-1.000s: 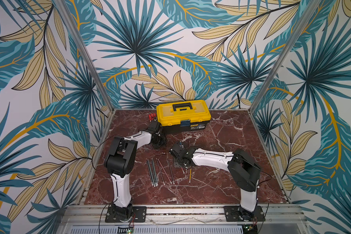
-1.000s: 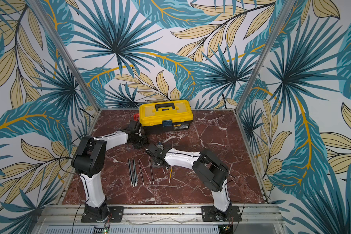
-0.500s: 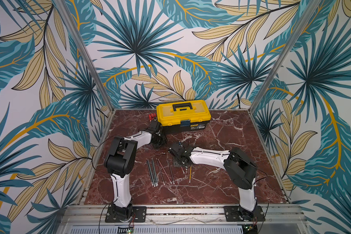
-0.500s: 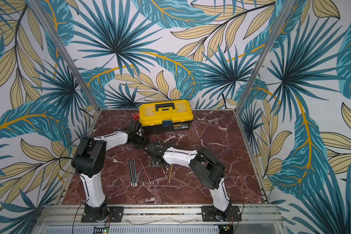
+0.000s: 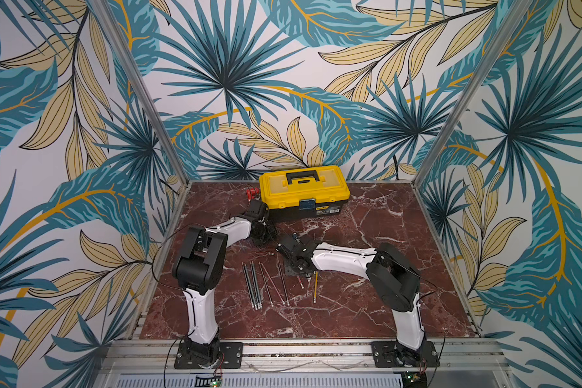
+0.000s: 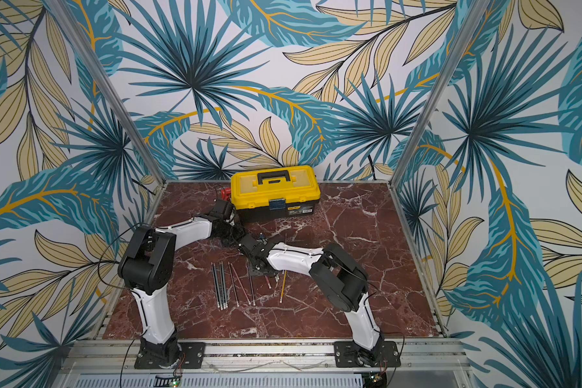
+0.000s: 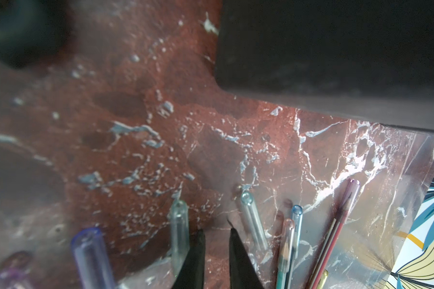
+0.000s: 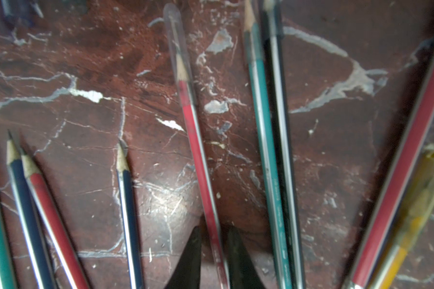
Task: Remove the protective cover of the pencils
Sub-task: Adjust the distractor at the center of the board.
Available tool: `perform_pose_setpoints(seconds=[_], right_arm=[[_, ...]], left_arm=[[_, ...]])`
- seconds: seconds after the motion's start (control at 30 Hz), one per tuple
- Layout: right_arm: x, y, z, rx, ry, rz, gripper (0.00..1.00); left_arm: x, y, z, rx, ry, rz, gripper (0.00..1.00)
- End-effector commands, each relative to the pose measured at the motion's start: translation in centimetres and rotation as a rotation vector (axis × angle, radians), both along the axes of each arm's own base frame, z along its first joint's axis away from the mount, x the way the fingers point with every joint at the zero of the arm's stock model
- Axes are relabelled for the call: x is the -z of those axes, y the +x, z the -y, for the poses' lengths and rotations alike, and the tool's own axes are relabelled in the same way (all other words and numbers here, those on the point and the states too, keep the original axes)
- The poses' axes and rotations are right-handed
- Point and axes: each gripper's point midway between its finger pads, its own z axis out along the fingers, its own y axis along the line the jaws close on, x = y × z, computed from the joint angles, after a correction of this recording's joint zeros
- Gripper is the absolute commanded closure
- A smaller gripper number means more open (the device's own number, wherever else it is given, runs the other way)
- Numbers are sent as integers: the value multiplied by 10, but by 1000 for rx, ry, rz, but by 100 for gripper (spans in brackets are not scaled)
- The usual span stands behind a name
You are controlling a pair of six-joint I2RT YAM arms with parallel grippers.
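Flanking red pencil closely, right end effector (contact unclear)

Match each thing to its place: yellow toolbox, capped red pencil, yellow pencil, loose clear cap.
Things:
1. yellow toolbox
2. capped red pencil
3. yellow pencil
4. loose clear cap

Places:
A. between the jaws of the right gripper
B. right end of the laid-out pencils
C. back of the table
D. beside the jaws of the left gripper

Pairs: 1-C, 2-A, 3-B, 4-D
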Motion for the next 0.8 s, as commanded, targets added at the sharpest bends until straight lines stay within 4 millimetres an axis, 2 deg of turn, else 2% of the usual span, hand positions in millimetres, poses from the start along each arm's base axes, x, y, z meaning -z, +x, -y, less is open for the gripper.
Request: perform_pose_setpoints(seconds=[0.0,0.3,0.77], right_arm=[[12,-10,7,-9,-35,-51,85],[-2,-8,4,-11,-1,-34,92],[-38,-11,3,-2,109,25,94]], left_arm=[[-29,4,1,11,-7,75,81],[-53,2,0,6,-34,162,80],[-65,-4,19,35,-135,215,80]])
